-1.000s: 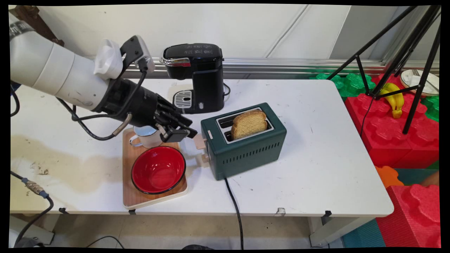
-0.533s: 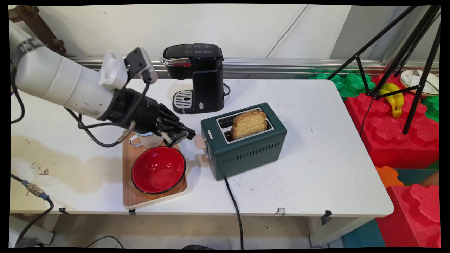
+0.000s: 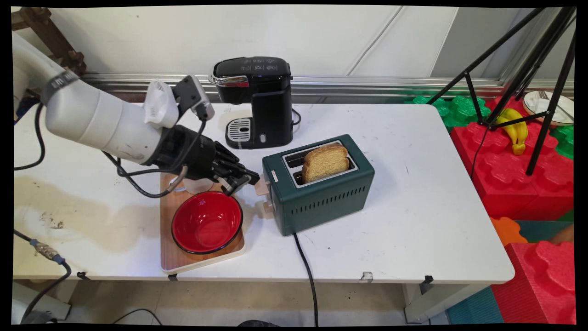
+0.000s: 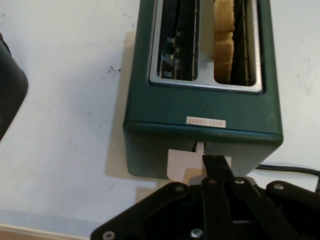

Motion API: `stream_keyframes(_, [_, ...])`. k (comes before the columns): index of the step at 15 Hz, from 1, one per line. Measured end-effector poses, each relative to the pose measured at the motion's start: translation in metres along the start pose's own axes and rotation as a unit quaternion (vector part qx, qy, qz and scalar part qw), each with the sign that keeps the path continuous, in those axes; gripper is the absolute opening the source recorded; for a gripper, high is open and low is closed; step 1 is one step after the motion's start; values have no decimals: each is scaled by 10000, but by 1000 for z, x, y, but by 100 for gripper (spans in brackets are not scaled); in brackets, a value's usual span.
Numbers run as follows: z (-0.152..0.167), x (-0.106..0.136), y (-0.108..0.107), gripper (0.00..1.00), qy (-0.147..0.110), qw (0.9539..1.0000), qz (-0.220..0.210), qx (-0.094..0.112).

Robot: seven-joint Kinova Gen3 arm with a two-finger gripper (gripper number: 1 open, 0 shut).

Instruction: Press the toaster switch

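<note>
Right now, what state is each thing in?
hand: shut, fingertips on the toaster's lever.
toaster: upright; near slot holds bread, far slot empty.
bread slice: sticking up from its slot.
red bowl: upright, empty, on the wooden tray.
coffee maker: lid shut.

A white counter [image 3: 413, 138] is seen, stained brownish along its left side. A black coffee maker [image 3: 257, 99] is set at the far edge. A dark green toaster [image 3: 321, 191] is placed near the middle, its black cord [image 3: 305, 262] trailing over the near edge. A wooden tray [image 3: 172, 259] is laid left of the toaster, at the near side.
</note>
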Motion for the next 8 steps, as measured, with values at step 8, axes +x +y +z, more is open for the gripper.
stream_keyframes(8, [26, -7, -3, 0, 6, 9999, -128, -8])
